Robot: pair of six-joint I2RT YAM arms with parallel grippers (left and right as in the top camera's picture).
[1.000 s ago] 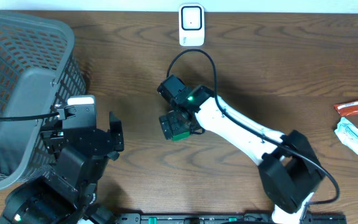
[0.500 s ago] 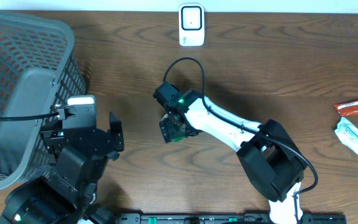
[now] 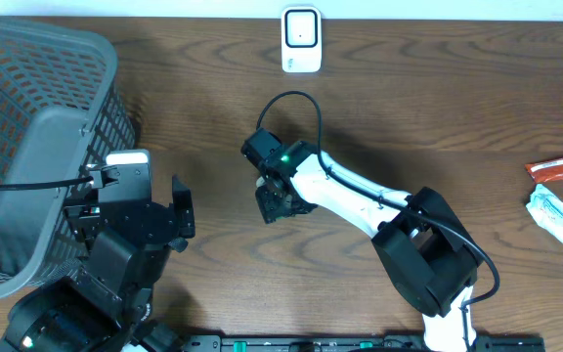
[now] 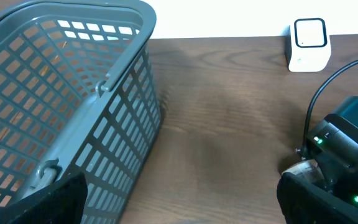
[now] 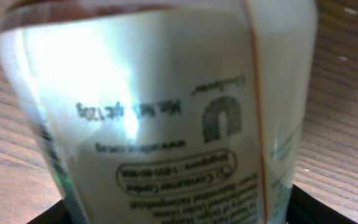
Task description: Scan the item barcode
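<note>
A dark, wood-grained worktop [image 3: 438, 88] fills the overhead view, and a pale wall [image 3: 164, 8] runs along its far edge. A white scanner [image 3: 301, 39] stands upright at that edge, near the middle. A grey mesh basket [image 3: 27, 117] takes up the far left corner, tilted, with one side beside the left pincer. At the right edge lie a red packet [image 3: 560, 168] and some white packets [image 3: 555, 215], well apart from both arms.

The right pincer [image 3: 278, 203] points down at mid-worktop, and a black cable [image 3: 306, 98] loops up behind it. Bare wood lies between it and the scanner, and a wide stretch runs between it and the packets. The item [image 5: 160, 112], with a white label edged in green, sits between its fingers and fills the wrist view. From overhead it is hidden under the pincer. The fingers press on it.

The left pincer [image 4: 188, 196] is spread wide with nothing in it, beside the basket, with bare wood between it and the right pincer
</note>
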